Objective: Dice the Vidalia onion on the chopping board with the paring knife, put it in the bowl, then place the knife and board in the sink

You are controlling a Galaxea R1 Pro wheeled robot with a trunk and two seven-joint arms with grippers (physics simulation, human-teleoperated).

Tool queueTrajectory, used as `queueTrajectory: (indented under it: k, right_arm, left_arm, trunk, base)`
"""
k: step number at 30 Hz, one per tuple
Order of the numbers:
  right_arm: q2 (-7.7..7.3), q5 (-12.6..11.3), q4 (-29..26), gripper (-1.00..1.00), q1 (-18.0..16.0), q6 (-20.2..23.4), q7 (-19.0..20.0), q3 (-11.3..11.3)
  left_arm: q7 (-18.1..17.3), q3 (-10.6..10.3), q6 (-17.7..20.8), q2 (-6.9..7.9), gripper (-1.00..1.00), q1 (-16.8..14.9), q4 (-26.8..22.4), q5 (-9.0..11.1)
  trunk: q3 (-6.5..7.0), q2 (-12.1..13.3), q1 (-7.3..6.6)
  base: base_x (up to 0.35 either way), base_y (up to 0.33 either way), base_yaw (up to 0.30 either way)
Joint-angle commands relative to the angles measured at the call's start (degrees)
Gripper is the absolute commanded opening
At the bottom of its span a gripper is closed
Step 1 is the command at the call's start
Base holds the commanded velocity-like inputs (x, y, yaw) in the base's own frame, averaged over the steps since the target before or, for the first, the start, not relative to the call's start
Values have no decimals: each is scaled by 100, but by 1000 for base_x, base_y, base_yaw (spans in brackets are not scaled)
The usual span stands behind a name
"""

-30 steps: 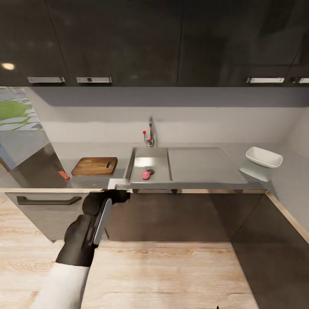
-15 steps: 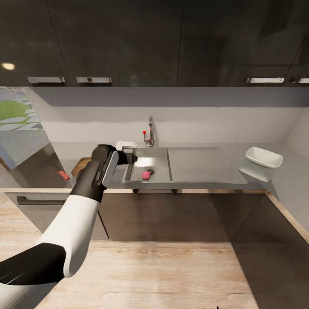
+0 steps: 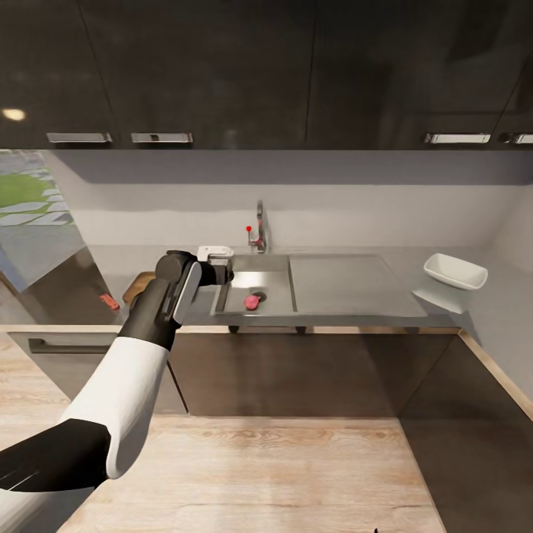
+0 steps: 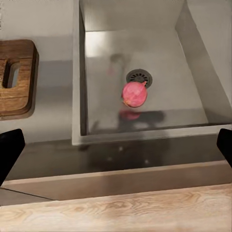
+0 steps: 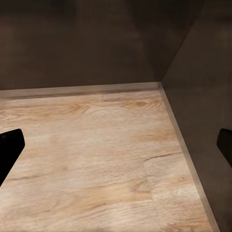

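Countertop spans the wall, sink set in the middle. Chopping board lies left of the basin, bowl far right. Left gripper hovers above the sink's front-left corner, jaws wide apart, empty. Right gripper faces wood floor, jaws apart. Vidalia onion sits by the drain.

The countertop carries chopping board, bowl, perhaps paring knife.

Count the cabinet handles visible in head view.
5: two upper handles at left, two at right, and one drawer handle partly behind the left arm. Others may be hidden.
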Motion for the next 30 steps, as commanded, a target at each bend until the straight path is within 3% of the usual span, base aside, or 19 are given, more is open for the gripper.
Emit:
queueTrajectory:
  k: [1,17,23,30]
  right_arm:
    - [-1,62,5,100,-5,-15,-20,-45]
    - [-9,62,14,100,-5,-15,-28,-45]
    - [-19,62,14,100,-5,-15,-24,-45]
    - [-22,62,14,100,-5,-15,-28,-45]
  left_arm:
    - [57,-6,20,4,100,-5,-4,58]
    - [63,0,9,3,100,-2,363,64]
    - [62,433,1,15,100,4,478,69]
    - [65,528,-4,16,100,6,552,70]
  trunk:
    - [-12,-11,4]
    - [-12,-11,4]
    - [-12,-11,4]
    - [-12,-11,4]
  base:
    - [49,-54,0]
    - [178,-202,0]
    - [213,-232,0]
    - [254,-43,0]
